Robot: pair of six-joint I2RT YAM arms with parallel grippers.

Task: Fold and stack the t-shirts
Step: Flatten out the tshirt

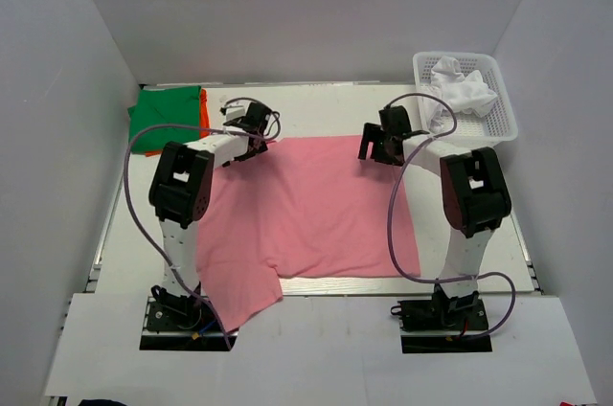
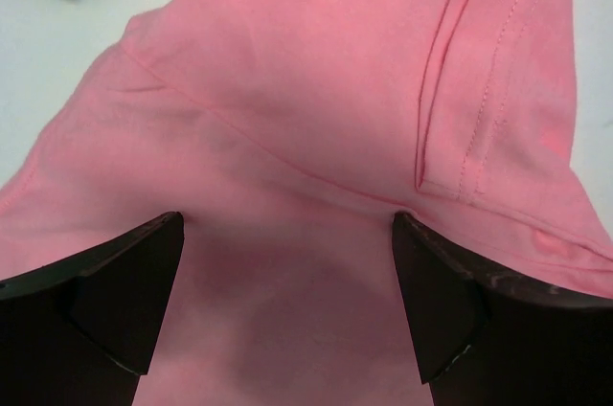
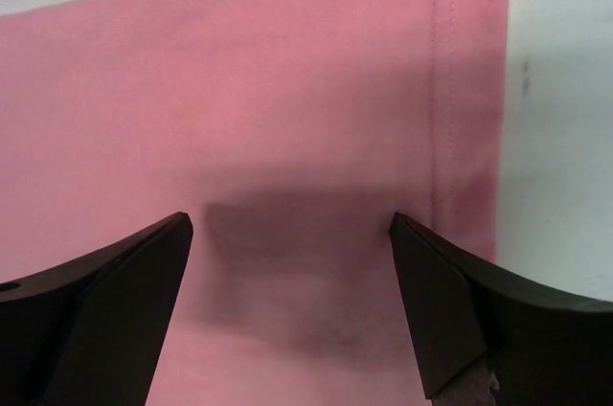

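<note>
The pink t-shirt [image 1: 316, 205] lies flat mid-table. Above its 2 far corners hang the left gripper [image 1: 251, 136] and right gripper [image 1: 379, 147], jaws spread and empty, probably placed to pinch that edge for a fold. The green t-shirt [image 1: 165, 111], far left, looks like the stack.

Spread fingers [image 2: 124, 301] above pink t-shirt [image 2: 316, 90].

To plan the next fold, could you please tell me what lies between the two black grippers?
In the top view, only the far edge of the pink cloth t-shirt lies between the open left gripper and the open right gripper.
</note>
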